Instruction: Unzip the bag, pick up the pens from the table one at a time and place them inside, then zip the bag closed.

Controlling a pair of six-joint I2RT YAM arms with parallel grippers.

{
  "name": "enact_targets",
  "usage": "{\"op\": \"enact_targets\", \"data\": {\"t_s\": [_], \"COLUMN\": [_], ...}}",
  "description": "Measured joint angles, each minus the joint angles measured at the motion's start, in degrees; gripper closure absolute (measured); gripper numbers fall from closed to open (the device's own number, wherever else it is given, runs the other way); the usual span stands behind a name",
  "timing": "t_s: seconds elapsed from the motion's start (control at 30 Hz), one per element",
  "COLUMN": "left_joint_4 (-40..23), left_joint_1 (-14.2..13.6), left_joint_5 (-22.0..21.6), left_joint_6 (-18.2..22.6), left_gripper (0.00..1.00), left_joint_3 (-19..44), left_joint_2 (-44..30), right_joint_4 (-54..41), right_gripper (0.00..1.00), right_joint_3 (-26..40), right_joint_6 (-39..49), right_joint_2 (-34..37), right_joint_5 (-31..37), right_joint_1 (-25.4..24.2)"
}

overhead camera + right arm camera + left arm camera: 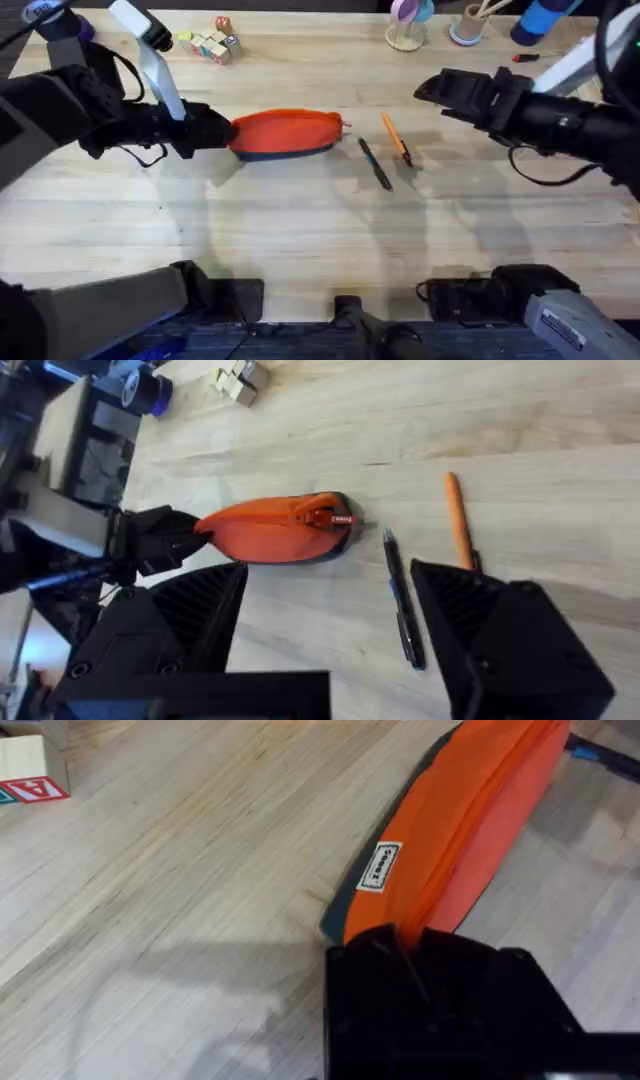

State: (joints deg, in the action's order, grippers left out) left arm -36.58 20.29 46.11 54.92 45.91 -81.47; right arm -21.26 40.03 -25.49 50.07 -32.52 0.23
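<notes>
The orange bag (285,132) lies on the table (300,220) left of centre, its zipper pull (345,124) at the right end and the zipper looking closed. My left gripper (222,130) is shut on the bag's left end; in the left wrist view its black fingers (400,955) pinch the orange fabric (470,810). Right of the bag lie the orange pen (396,138) and the black pen (375,163), close together. My right gripper (428,88) hovers open beyond the pens. Between its spread fingers (500,640) I see the bag (270,530), the black pen (402,600) and the orange pen (458,520).
Wooden letter blocks (210,42) sit at the back left. Cups (405,25) and a blue object (540,20) stand along the back right edge, with a small red-handled screwdriver (525,57) nearby. Bare wood spreads in front of the bag.
</notes>
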Motion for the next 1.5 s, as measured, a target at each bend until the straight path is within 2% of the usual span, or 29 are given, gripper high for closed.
{"op": "enact_targets", "data": {"t_s": [0.27,0.5,0.73,0.87,1.23,1.5], "left_joint_4": [0.0,0.0,0.0,0.0,0.01,0.0], "left_joint_1": [0.0,0.0,0.0,0.0,0.0,0.0], "left_joint_5": [0.0,0.0,0.0,0.0,0.0,0.0], "left_joint_6": [0.0,0.0,0.0,0.0,0.0,0.0], "left_gripper": [0.958,0.958,0.958,0.958,0.958,0.958], "left_joint_3": [0.02,0.0,0.0,0.0,0.0,0.0], "left_joint_2": [0.0,-0.02,-0.01,0.0,0.0,-0.02], "right_joint_4": [9.46,9.95,10.34,10.41,10.53,12.59], "right_gripper": [0.006,0.006,0.006,0.005,0.006,0.006], "right_joint_3": [0.36,3.94,4.74,4.74,4.76,4.76], "right_joint_6": [-1.99,-2.68,-2.84,-2.86,-2.83,-2.82], "right_joint_2": [11.65,22.52,29.84,31.97,31.97,31.97], "right_joint_5": [-7.06,-11.5,-15.29,-16.65,-16.85,-15.71], "right_joint_1": [-0.02,-0.02,-0.02,-0.02,0.06,3.51]}}
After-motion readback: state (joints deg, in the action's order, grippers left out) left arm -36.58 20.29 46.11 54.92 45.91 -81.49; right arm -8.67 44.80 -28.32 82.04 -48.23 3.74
